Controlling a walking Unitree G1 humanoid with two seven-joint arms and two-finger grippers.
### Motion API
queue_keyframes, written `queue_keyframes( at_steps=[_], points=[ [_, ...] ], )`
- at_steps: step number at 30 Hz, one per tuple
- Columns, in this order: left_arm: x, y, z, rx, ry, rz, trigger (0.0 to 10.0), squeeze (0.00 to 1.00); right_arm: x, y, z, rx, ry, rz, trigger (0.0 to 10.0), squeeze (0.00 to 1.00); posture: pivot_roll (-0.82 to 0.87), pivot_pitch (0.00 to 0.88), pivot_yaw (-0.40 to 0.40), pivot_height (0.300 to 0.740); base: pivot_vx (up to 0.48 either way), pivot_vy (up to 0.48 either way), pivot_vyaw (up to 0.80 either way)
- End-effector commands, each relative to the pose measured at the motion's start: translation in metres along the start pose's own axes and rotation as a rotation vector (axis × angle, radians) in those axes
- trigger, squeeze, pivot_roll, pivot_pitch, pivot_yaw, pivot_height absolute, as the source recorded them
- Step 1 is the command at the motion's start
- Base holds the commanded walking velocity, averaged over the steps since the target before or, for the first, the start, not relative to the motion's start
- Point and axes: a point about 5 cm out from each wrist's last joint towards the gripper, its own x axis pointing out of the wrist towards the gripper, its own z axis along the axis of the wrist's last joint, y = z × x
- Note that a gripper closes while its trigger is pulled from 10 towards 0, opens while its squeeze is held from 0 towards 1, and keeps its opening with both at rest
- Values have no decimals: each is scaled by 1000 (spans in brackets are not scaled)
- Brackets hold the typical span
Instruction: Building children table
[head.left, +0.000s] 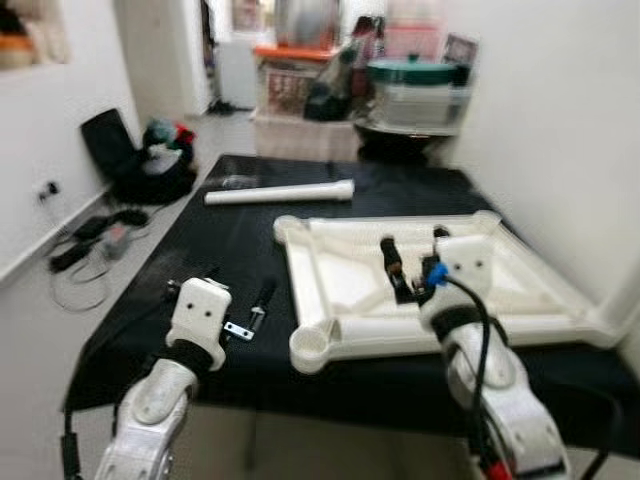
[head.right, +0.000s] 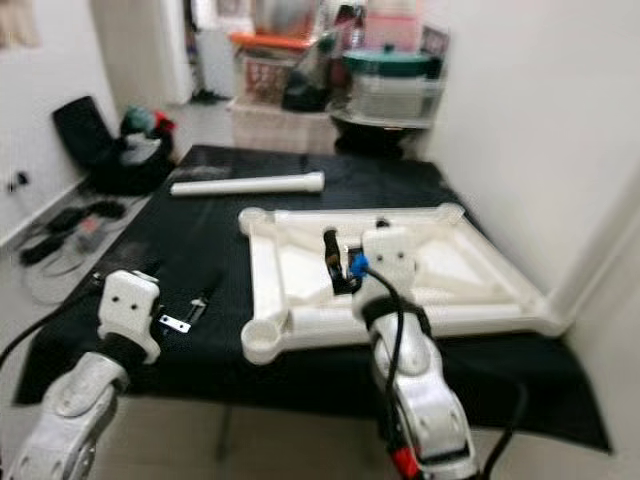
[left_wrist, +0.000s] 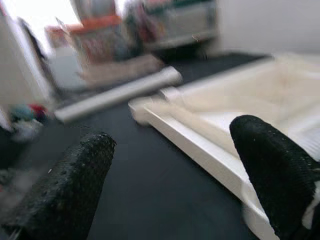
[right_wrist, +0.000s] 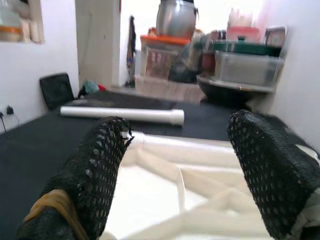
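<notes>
A white plastic tabletop (head.left: 520, 300) lies upside down on a black cloth (head.left: 230, 250), its underside ribbed with raised diagonal braces and a round hollow socket (head.left: 310, 345) moulded at each corner. It sits on the right half of the cloth, close to the white wall. Beyond the tabletop, further from the robot, a smooth white table leg (head.left: 280, 192), a long tube with a flared end, lies across the cloth, well apart from the tabletop.

The right gripper (head.left: 412, 262) hovers over the near part of the tabletop, its textured black fingers (right_wrist: 100, 165) spread wide with nothing between them. The left gripper (left_wrist: 170, 180) hangs just left of the tabletop over bare cloth, fingers likewise spread and empty.

Past the cloth stand stacked plastic storage boxes (head.left: 415, 95); on the floor to the left of it lie a black bag (head.left: 115, 150) and loose cables (head.left: 90, 240)
</notes>
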Motion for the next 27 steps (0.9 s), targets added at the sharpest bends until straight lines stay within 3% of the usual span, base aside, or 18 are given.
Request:
queue_keyframes(
  at_steps=[1, 2, 3, 6, 8, 15, 27],
  points=[
    [2, -5, -2, -72, 19, -48, 10000, 0, 2, -5, -2, -13, 17, -29, 10000, 0, 57, 0, -55, 740, 0, 0, 0],
    [2, -5, -2, -72, 19, -48, 10000, 0, 2, -5, -2, -13, 17, -29, 10000, 0, 57, 0, -55, 740, 0, 0, 0],
    [2, -10, -4, -134, 33, -87, 10000, 0, 2, -9, -4, -18, 31, -51, 10000, 0, 53, 0, -51, 740, 0, 0, -800],
    [0, -16, -5, -207, 50, -165, 10000, 0, 1, -12, -6, -22, 46, -72, 10000, 0, 54, 0, -48, 740, 0, 0, -800],
    [0, -17, -5, -220, 54, -187, 10000, 0, 1, -12, -7, -24, 48, -75, 10000, 0, 54, 0, -48, 740, 0, 0, -800],
    [7, -9, 1, -358, 60, -253, 10000, 0, 1, -10, -7, -67, 39, -71, 10000, 0, 34, 0, -40, 740, 0, 0, -800],
    [11, -10, -2, -411, 122, -269, 10000, 0, 0, -12, -10, -101, 36, -83, 10000, 0, 33, 0, -35, 740, 0, 0, -67]
  ],
)
